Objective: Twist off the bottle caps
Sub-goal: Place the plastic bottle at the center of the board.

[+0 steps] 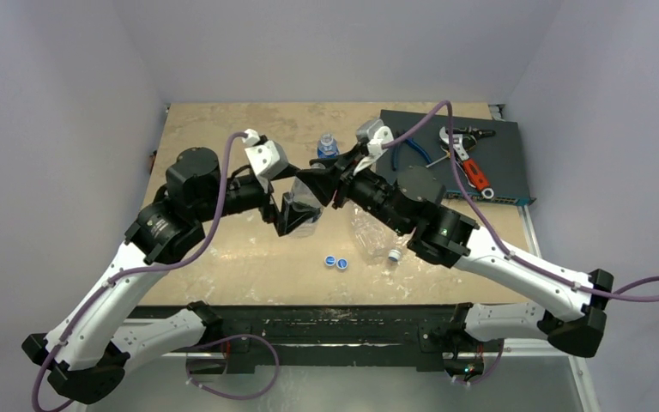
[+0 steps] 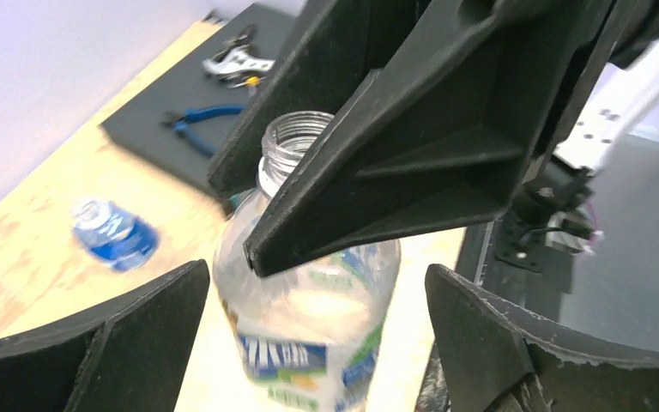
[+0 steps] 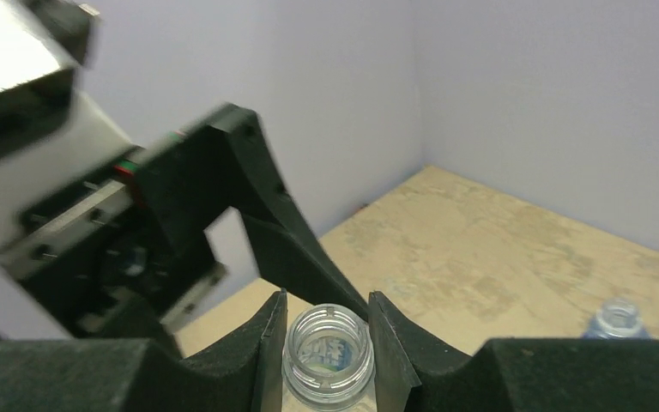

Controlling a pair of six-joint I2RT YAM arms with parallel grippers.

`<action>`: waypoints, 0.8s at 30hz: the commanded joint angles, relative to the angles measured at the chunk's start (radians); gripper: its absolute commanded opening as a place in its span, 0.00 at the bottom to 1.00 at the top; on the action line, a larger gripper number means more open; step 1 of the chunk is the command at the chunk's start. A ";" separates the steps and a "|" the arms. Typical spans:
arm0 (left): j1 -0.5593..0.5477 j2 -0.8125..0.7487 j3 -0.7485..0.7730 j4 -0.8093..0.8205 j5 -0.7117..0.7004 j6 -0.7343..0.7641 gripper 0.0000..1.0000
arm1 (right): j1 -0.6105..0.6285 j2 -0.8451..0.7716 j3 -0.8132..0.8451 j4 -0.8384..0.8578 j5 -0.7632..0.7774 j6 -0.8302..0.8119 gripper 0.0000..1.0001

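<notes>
Labelled bottle (image 2: 309,343) is upright over the middle of the surface (image 1: 223,275) with its neck open and no cap on; can't tell if its base rests on the board. Right end effector (image 3: 326,319) pinches the threaded neck from both sides. Left end effector (image 2: 313,287) is spread wide around the bottle body, with a gap at each finger. Two blue caps (image 1: 335,262) lie loose side by side just in front. Right of them a crinkled unlabelled bottle (image 1: 367,230) lies on its side under the right arm, white cap (image 1: 393,255) at its near end. Another small bottle (image 1: 328,146) stands behind the end effectors. The surface is a tan mottled board. A dark mat (image 1: 506,184) at the far right carries blue-handled pliers (image 1: 416,154), a red-handled tool (image 1: 474,174) and a wrench (image 1: 450,137). Pale lavender walls (image 1: 326,51) close the back and both sides.
</notes>
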 commanded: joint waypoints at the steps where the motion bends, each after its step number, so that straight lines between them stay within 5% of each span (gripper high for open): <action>1: 0.020 0.010 0.129 -0.178 -0.239 0.100 0.98 | -0.045 0.051 0.049 -0.032 0.136 -0.135 0.00; 6: 0.035 0.035 0.190 -0.247 -0.439 0.110 1.00 | -0.150 0.120 -0.005 0.060 0.081 -0.119 0.00; 24: 0.038 0.037 0.163 -0.231 -0.275 0.074 1.00 | -0.197 0.644 0.101 0.447 0.191 -0.176 0.00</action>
